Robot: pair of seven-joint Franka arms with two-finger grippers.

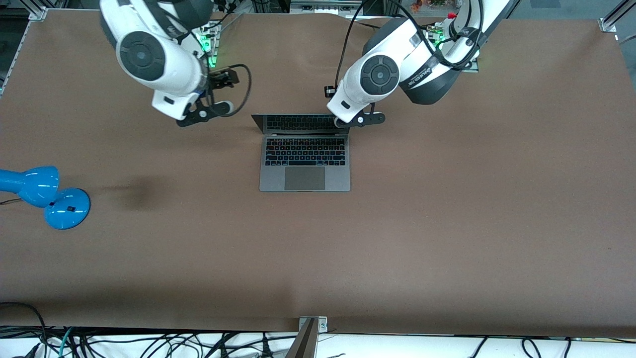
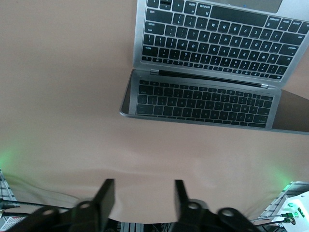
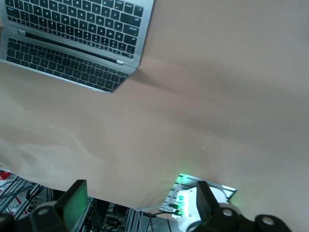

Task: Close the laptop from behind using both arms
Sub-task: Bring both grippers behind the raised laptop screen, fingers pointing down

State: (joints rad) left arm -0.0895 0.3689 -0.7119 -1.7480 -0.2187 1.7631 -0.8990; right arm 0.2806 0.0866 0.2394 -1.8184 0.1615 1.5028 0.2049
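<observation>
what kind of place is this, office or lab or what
Most likely a robotics lab, not an office. Two white robot arms, the left arm and the right arm, are mounted along one edge of a brown-covered table with an open laptop on it, and loose cables run below the front edge.

The slim space-grey metal laptop (image 1: pixel 304 159) has black keys, a darker grey trackpad and a dark glossy screen mirroring those keys. It lies on a plain brown matte table cover (image 1: pixel 447 223). The two jointed robot arms are white with dark grey round caps and black cables; green lights glow by their bases. A glossy bright blue desk lamp (image 1: pixel 47 196) has a round blue foot.
</observation>
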